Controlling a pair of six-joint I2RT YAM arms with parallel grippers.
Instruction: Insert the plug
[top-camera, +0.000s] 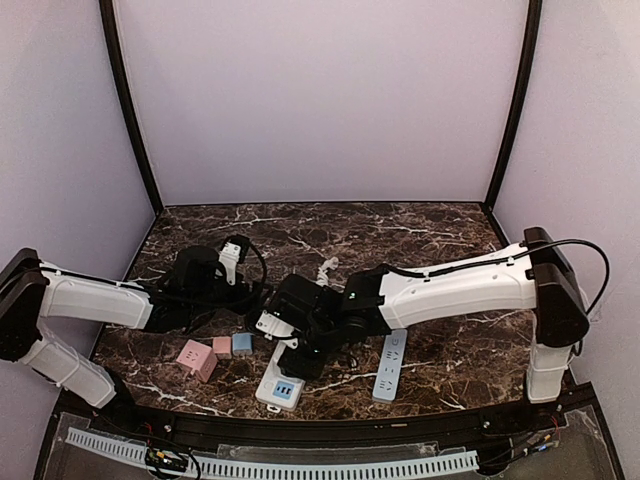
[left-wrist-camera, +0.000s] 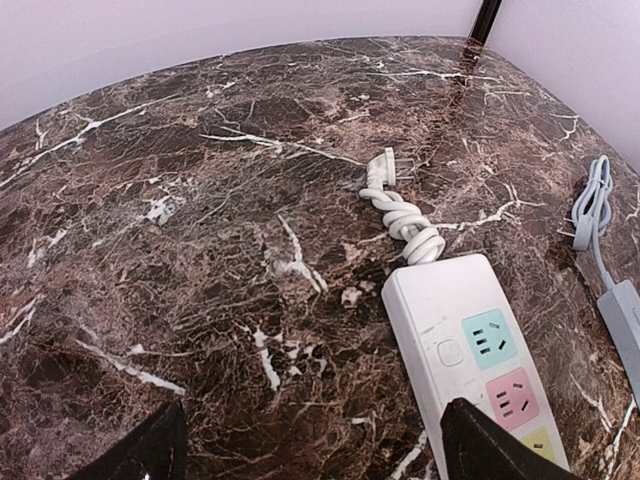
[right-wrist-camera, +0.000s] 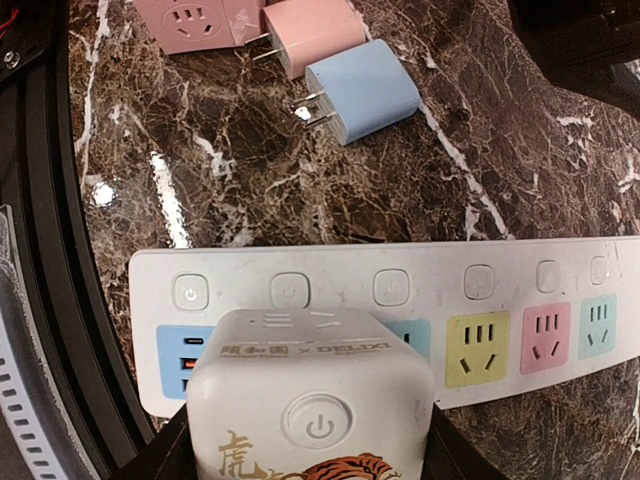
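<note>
A dark brown marble table (top-camera: 400, 230) veined in white is closed in by pale lilac walls. In the overhead view the white power strip (right-wrist-camera: 500, 290) lies toward 6 o'clock of the table, near the front edge. A grey-blue strip (top-camera: 390, 366) lies at its 3 o'clock. The right gripper (right-wrist-camera: 310, 450) pinches the white cube plug (right-wrist-camera: 310, 385) from both sides, over the socket next to the strip's blue end (the cube itself hides whether its prongs are seated). From the right wrist, a blue adapter (right-wrist-camera: 365, 90) lies at the cube's 12 o'clock. A pink adapter (right-wrist-camera: 312, 32) and a pink cube (right-wrist-camera: 185, 20) lie toward 11 o'clock, all apart from the strip. The left gripper (left-wrist-camera: 320, 455) hangs with its fingers (left-wrist-camera: 150, 450) spread wide and nothing between them, the strip's coiled cord (left-wrist-camera: 400, 215) at its 12 o'clock.
</note>
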